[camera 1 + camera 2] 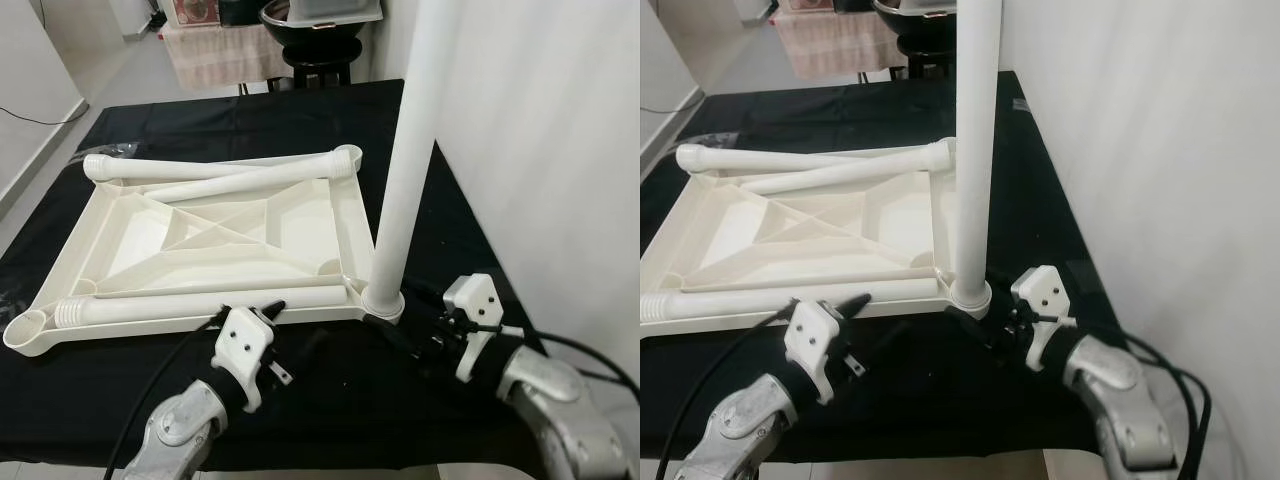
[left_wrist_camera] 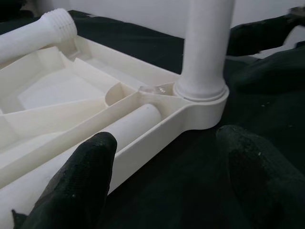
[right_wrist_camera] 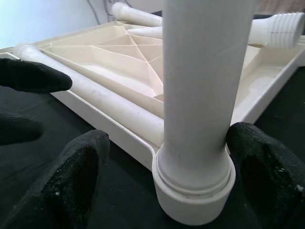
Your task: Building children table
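Observation:
A white plastic table top lies upside down on the black cloth. One white leg stands upright in its near right corner socket. Three more legs lie loose on it: along the far edge, diagonally and along the near edge. My right gripper is open, one finger on each side of the upright leg's base. My left gripper is open just before the near rim, by the lying leg's end.
A white wall runs close along the right side of the black-covered table. Behind the table stand a dark stool with a basin and a pink-covered stand. Black cables trail from both wrists.

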Controlling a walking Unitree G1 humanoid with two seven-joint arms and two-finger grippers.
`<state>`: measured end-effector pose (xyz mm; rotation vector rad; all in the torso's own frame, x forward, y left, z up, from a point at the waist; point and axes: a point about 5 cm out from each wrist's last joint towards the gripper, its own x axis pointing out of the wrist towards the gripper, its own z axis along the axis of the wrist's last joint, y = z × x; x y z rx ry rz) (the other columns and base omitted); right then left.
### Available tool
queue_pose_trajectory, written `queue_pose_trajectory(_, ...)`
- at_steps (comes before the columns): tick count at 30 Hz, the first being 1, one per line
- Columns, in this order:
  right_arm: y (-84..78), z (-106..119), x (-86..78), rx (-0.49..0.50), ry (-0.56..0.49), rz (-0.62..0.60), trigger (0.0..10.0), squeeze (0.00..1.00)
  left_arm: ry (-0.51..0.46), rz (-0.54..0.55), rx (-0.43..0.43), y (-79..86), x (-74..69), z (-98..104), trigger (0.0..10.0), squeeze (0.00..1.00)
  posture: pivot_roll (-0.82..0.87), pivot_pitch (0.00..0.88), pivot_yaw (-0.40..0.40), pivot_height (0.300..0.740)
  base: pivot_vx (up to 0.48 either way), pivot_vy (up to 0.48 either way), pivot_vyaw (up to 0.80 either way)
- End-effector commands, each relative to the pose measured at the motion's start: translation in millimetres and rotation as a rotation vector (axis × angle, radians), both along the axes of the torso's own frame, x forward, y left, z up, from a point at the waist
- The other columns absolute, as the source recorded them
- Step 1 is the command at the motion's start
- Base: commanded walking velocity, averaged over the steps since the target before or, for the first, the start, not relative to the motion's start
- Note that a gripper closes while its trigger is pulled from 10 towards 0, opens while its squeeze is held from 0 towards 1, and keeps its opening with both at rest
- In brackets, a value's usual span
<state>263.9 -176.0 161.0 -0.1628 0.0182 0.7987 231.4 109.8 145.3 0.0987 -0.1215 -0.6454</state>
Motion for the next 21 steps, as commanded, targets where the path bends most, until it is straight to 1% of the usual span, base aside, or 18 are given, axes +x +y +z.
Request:
queue_pose_trajectory(1, 3.3, -3, 2.2, -0.02, 0.012, 0.055, 10.0, 0.0, 0.018, -0.013, 0.018, 2.4, -2.1, -3, 10.0, 0.0, -0.07, 0.148, 0.064, 0.74, 0.0, 0.0, 0.0)
queue_pose_trajectory(2, -0.4, 3, 8.7, -0.029, -0.004, 0.063, 10.0, 0.0, 0.019, -0.015, 0.023, 2.2, -2.6, -3, 10.0, 0.0, -0.07, 0.148, 0.065, 0.74, 0.0, 0.0, 0.0)
queue_pose_trajectory(5, -3.7, 16, 20.3, -0.037, -0.031, 0.101, 10.0, 0.0, 0.023, -0.016, 0.032, 1.6, -3.5, -5, 10.0, 0.0, -0.05, 0.146, 0.064, 0.74, 0.0, 0.0, 0.0)
queue_pose_trajectory(10, -4.2, 22, 26.6, -0.048, -0.041, 0.137, 10.0, 0.0, 0.03, -0.021, 0.03, 1.7, -3.6, -6, 10.0, 0.0, -0.05, 0.144, 0.065, 0.74, 0.0, 0.0, 0.0)
queue_pose_trajectory(11, -4.5, 24, 30.6, -0.054, -0.044, 0.155, 10.0, 0.0, 0.034, -0.025, 0.028, 1.9, -3.7, -7, 10.0, 0.0, -0.05, 0.142, 0.065, 0.74, 0.0, 0.0, 0.0)
queue_pose_trajectory(12, -4.8, 29, 40.5, -0.063, -0.049, 0.186, 10.0, 0.0, 0.043, -0.036, 0.022, 2.1, -3.9, -8, 10.0, 0.0, -0.05, 0.141, 0.065, 0.74, 0.0, 0.0, 0.0)
queue_pose_trajectory(14, -3.9, 30, 46.2, -0.068, -0.048, 0.209, 10.0, 0.0, 0.048, -0.046, 0.018, 2.1, -4.3, -8, 10.0, 0.0, -0.05, 0.14, 0.066, 0.74, 0.0, 0.0, 0.0)
queue_pose_trajectory(20, -0.6, 29, 54.3, -0.071, -0.045, 0.233, 10.0, 0.0, 0.053, -0.056, 0.016, 1.6, -5.0, -9, 10.0, 0.0, -0.04, 0.14, 0.066, 0.74, 0.0, 0.0, 0.0)
queue_pose_trajectory(21, 2.1, 31, 59.4, -0.057, -0.045, 0.24, 10.0, 0.0, 0.055, -0.06, 0.014, 1.0, -5.6, -9, 10.0, 0.0, -0.04, 0.142, 0.065, 0.74, 0.0, 0.0, 0.0)
